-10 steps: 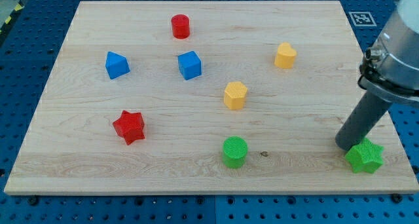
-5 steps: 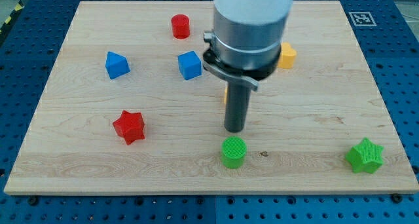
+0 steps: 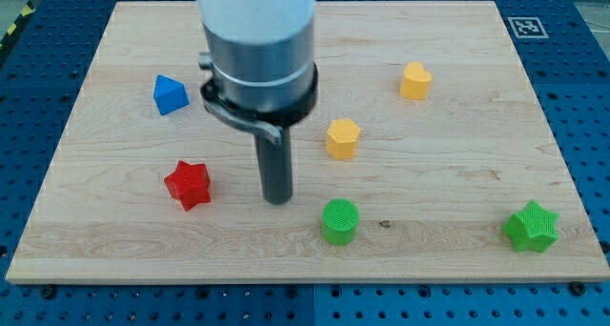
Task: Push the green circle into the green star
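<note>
The green circle sits near the view's bottom, a little right of centre. The green star lies far off at the bottom right corner of the wooden board. My tip rests on the board just left of and slightly above the green circle, a small gap apart. The red star is to the tip's left.
A yellow block lies above the green circle, another yellow block at the upper right. A blue block is at the upper left. The arm's body hides the board's upper middle.
The tip swept from beside the green star at the right, across the board, to the left side of the green circle. The arm now covers the red cylinder and one blue block. No block moved.
</note>
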`<state>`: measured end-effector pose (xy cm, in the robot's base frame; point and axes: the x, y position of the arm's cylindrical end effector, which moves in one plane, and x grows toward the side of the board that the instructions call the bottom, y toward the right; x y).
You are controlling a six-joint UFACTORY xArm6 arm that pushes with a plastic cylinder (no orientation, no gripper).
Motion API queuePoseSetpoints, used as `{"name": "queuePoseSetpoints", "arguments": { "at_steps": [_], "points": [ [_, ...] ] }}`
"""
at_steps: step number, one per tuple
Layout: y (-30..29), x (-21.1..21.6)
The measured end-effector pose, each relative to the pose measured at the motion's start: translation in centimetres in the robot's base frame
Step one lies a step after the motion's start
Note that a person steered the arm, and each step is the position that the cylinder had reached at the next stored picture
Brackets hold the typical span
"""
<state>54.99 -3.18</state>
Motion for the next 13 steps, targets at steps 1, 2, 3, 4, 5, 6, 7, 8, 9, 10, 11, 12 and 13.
{"name": "queuePoseSetpoints", "arguments": {
  "at_steps": [1,2,3,4,5,6,7,8,9,10,11,12,13],
  "points": [
    [0.0,0.3],
    [1.2,3.8],
    [4.7,4.1],
    [6.2,4.1],
    [6.1,3.0],
    [6.9,1.7],
    [9.8,1.7],
    [12.1,1.4],
    [12.0,-1.5],
    [12.9,-2.0],
    [13.6,-0.1],
    [13.6,0.1],
    [14.7,0.5]
  ]
}}
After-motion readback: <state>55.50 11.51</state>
